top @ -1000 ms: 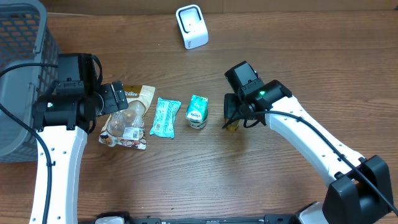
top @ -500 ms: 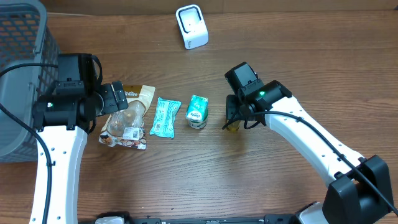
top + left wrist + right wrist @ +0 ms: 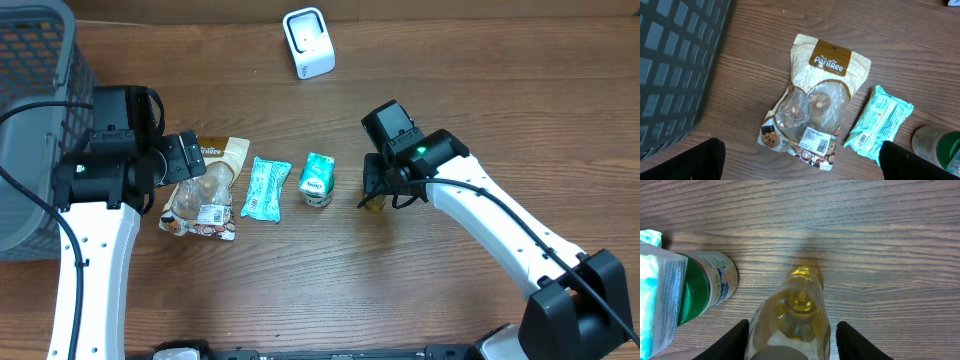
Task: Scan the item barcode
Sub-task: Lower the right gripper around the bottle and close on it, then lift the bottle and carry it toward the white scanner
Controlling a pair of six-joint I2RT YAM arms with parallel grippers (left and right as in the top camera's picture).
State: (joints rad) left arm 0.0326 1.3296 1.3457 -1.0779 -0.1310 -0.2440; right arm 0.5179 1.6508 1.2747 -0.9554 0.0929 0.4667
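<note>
— Where is the right claw?
— Its fingers flank the yellow bottle, close against both sides. Whether it is clamped I cannot tell. A green can lies on the bench just beside that claw.
— And the left claw?
— Spread wide apart, holding nothing. A snack pouch lies ahead of it.

Brown wood-grain table, evenly lit, soft shadows.
</note>
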